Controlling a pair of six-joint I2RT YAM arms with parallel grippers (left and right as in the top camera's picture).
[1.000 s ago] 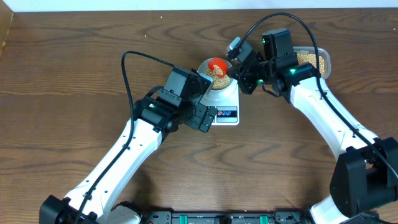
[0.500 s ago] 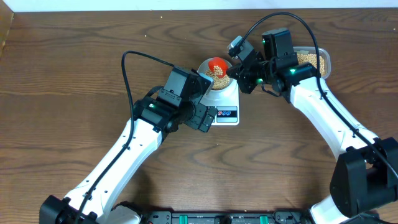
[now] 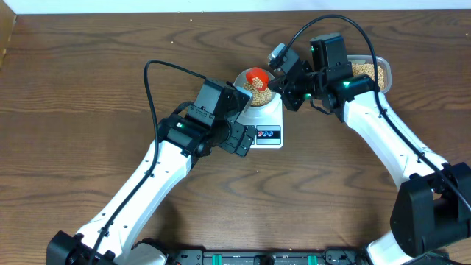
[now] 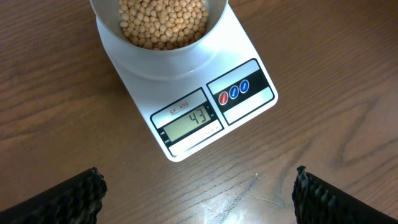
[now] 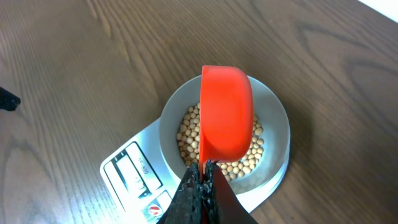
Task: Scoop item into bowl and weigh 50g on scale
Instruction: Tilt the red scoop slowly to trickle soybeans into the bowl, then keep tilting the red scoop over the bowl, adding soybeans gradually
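Right fingers (image 5: pixel 198 193) clamp the red scoop (image 5: pixel 227 112), tipped above the soybeans (image 5: pixel 249 155) in the bowl (image 5: pixel 277 118) on the scale (image 4: pixel 245 37). With its display (image 4: pixel 189 121) showing 43, a heavy next pour would likely overshoot. Left fingers (image 4: pixel 68 196) hang wide apart, empty.

We see the white rectangular scale (image 4: pixel 186 93) lying flat, its display (image 4: pixel 190 122) lit and, as far as we can read it, showing 43. Three small round buttons (image 4: pixel 234 92) sit just beside the display. The pale round bowl (image 4: pixel 163 57) stands upright on the scale, holding a heap of tan-yellow beans (image 4: pixel 163 22).
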